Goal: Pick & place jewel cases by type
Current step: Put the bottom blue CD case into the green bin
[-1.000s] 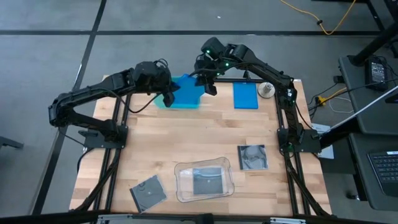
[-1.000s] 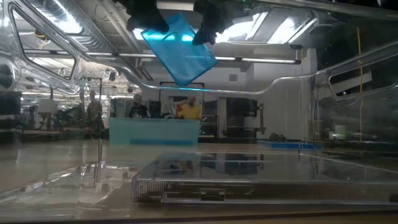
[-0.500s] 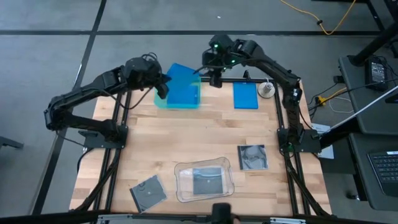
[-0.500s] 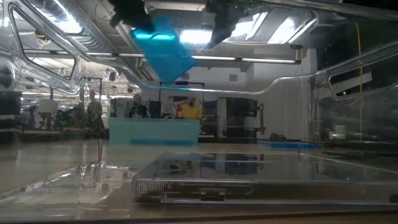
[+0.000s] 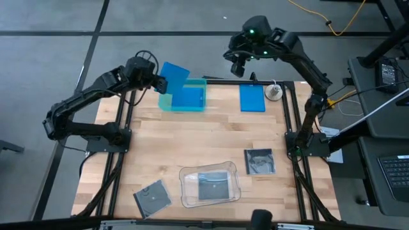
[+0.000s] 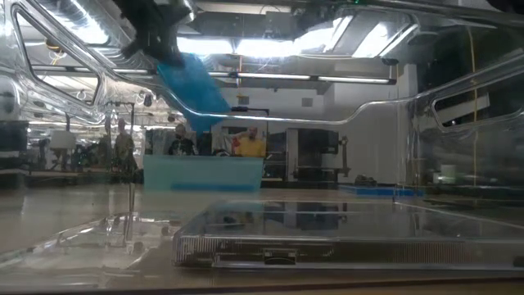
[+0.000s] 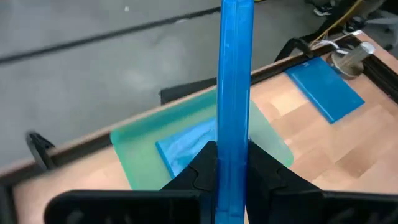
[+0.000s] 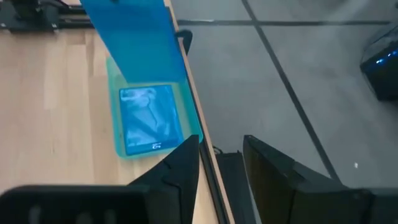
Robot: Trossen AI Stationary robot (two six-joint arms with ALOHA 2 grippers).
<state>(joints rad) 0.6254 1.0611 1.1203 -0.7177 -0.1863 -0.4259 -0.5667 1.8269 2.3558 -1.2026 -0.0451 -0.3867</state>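
Note:
My left gripper (image 5: 160, 84) is shut on a solid blue jewel case (image 5: 174, 75), held in the air over the far left part of the teal tray (image 5: 165, 102). Another blue case (image 7: 186, 146) lies flat inside that tray. A third blue case (image 5: 252, 98) lies flat on the table to the tray's right. My right gripper (image 5: 238, 65) hangs open and empty, high beyond the table's far edge; in its wrist view (image 8: 221, 177) nothing is between the fingers. My left gripper pinches the blue case between its two fingers at the edge nearest the wrist (image 7: 234, 152). The fingers come from the table's left, slanting down. The case is lifted clear and tilted, and it reaches out past the fingertips over the tray.
Dark jewel cases lie flat near the front: one at the right (image 5: 260, 161), one at the left (image 5: 152, 197), and one inside the clear rounded tray (image 5: 209, 186). A small round metal object (image 5: 273, 92) sits at the far right corner. Bare wood lies mid-table.
My right gripper has let go of the blue case and gone up and toward the far right, clear of the table. My left gripper has carried the case toward the table's left edge and rolled, so the case has turned and now tilts over the tray's left part.

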